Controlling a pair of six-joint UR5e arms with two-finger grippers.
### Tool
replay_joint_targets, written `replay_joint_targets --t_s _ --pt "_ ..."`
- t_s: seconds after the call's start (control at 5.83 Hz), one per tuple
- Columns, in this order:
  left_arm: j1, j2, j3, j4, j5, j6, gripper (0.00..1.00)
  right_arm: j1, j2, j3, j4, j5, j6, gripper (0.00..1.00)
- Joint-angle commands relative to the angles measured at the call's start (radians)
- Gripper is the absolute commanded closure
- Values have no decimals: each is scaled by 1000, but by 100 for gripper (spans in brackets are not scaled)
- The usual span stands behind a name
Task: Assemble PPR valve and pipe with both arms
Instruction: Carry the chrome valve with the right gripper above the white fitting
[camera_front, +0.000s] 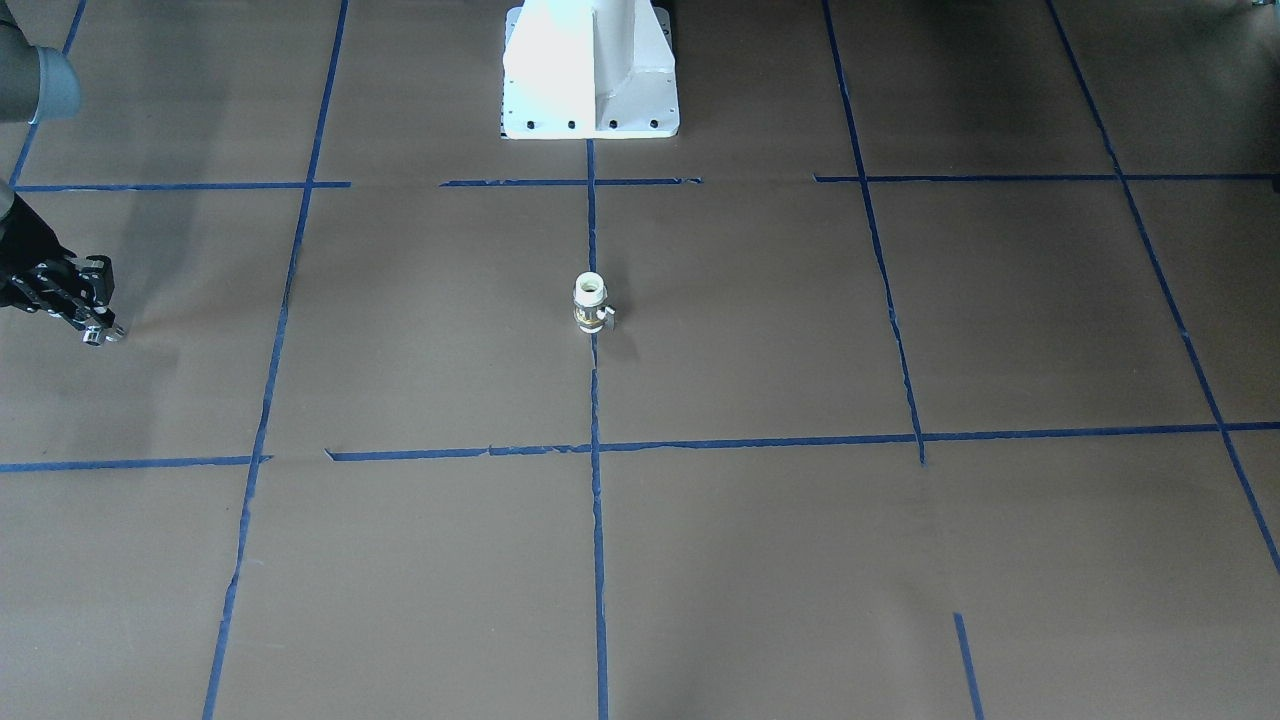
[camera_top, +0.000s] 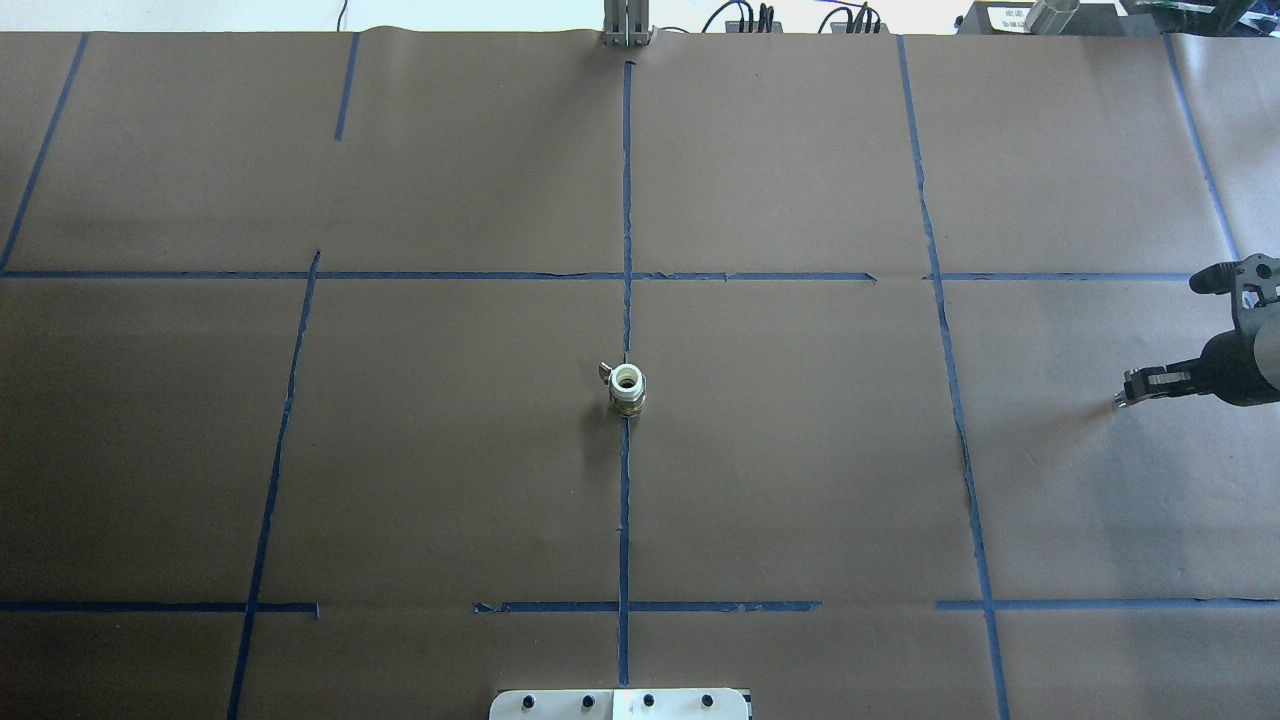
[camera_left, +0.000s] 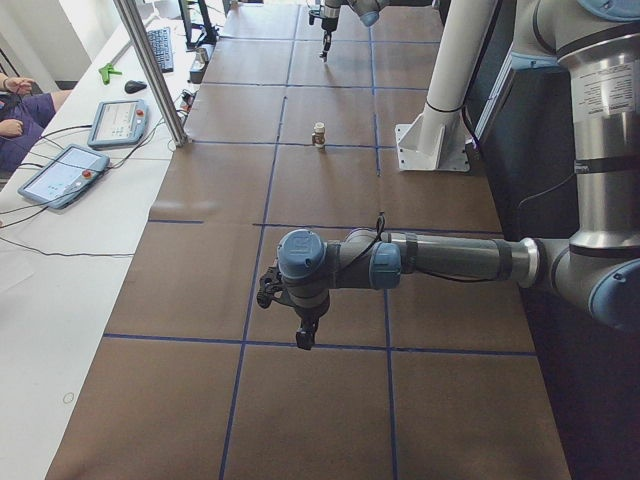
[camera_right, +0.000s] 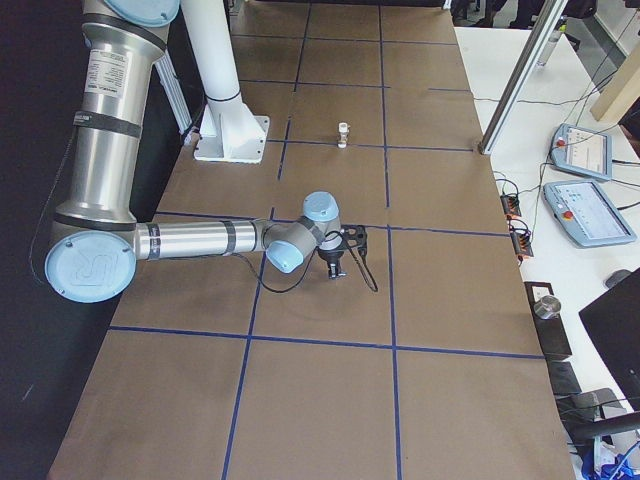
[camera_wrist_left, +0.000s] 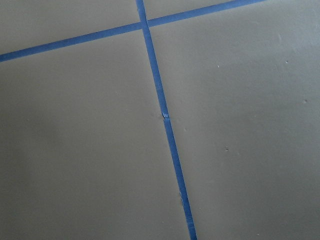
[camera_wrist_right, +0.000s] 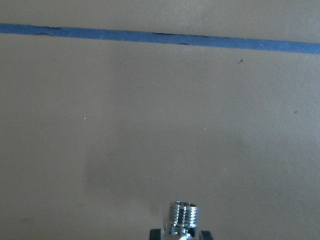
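The right gripper (camera_front: 98, 329) pinched the pipe (camera_wrist_right: 183, 216): slick, rigid chrome. The valve (camera_front: 591, 303) looked stiff, best grabbed by its white end. The left gripper (camera_left: 303, 340) was empty; whether it was open or shut couldn't be told.

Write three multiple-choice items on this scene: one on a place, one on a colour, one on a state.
1. The PPR valve stands: A on the centre tape line; B inside a bare square; C in a pincer.
2. The tape is: A red; B blue; C yellow.
3. The right pincer is: A open and empty; B shut on the pipe; C shut on the valve.
Key: 1 A, the overhead view shows it upright on the line. 2 B, every line is blue. 3 B, the right wrist view shows the threaded stub sticking out between its fingers.
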Motion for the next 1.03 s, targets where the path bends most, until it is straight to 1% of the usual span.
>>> replay_joint_targets --t_s 0.0,0.17,0.34,0.51,0.69,0.86 --pt "0 2 3 1 1 -66 0 22 152 131 -344 6 16 100" --pt "0 4 3 3 1 -68 0 22 285 204 -586 6 25 100" --pt "0 4 14 3 1 -68 0 5 428 220 -729 7 136 100" --pt "0 1 23 1 1 -68 0 -86 570 216 -797 0 329 100" --pt "0 -2 21 0 1 -74 0 -170 692 204 -859 -32 498 100" --pt "0 -5 21 0 1 -74 0 -232 801 176 -910 -87 637 100"
